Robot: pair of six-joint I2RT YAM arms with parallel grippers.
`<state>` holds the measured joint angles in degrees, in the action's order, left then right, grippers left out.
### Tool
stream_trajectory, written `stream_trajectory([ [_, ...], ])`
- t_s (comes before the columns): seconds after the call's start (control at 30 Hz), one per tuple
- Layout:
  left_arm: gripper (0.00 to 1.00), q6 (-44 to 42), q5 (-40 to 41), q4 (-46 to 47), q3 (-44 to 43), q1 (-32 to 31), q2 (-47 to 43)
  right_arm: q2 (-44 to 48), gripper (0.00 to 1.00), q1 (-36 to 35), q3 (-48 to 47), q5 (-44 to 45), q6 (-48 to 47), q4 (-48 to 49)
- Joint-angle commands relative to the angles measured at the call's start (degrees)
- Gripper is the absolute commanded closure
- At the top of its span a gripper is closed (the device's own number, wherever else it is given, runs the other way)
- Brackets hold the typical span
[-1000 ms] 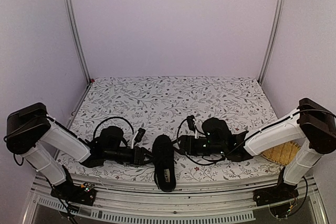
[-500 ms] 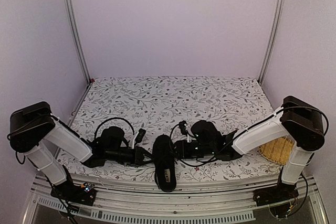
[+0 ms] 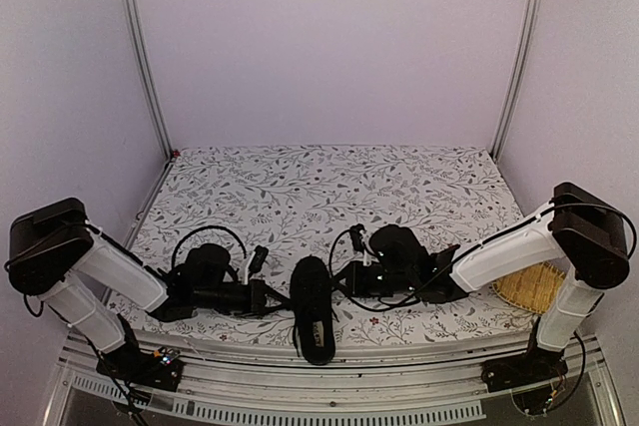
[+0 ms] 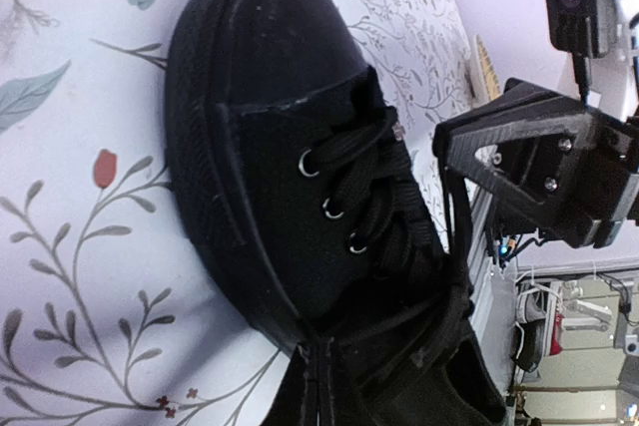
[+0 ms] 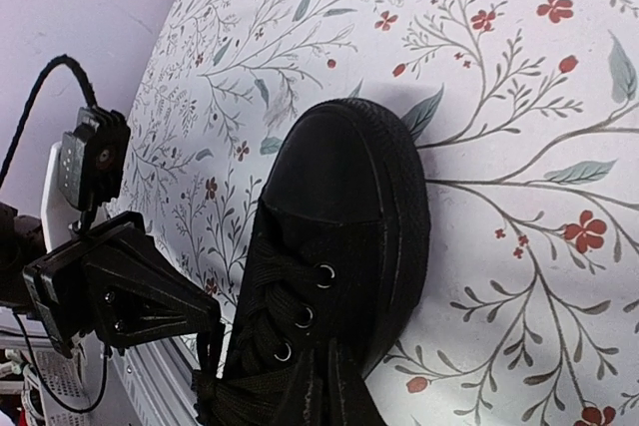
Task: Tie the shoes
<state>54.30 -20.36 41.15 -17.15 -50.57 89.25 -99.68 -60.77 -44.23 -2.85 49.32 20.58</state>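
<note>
The shoe lies on its sole at the table's near edge, toe pointing away, between both arms. It looks light, with a soft canvas upper and a stiffer rubber toe and sole. The thin, limp laces are best pinched near their ends. The left gripper and right gripper are clenched, each apparently pinching the laces. A floral cloth lies underneath.

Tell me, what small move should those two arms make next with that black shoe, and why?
The left gripper and right gripper sit shut on either side of the shoe. In the wrist views, a thin strand of the laces seems to run from each closed tip. So the next move is probably to draw the two apart, sideways, and pull those laces taut.
</note>
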Motion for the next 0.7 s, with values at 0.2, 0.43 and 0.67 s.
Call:
stream_trajectory([
  [0.2, 1.0, 2.7, 7.92, -5.47, 5.62, 0.47, -6.87, 4.24, 0.98, 2.87, 5.22, 5.52, 3.0, -3.61],
  [0.43, 1.0, 5.84, 12.37, -10.38, 8.78, 0.51, -11.55, 6.73, 0.98, 3.71, 7.66, 7.79, 4.41, -5.16],
  [0.67, 1.0, 3.17, 11.23, -11.75, 7.66, 0.8, -13.89, 7.11, 0.98, 4.11, 7.25, 4.4, 1.58, -2.56],
])
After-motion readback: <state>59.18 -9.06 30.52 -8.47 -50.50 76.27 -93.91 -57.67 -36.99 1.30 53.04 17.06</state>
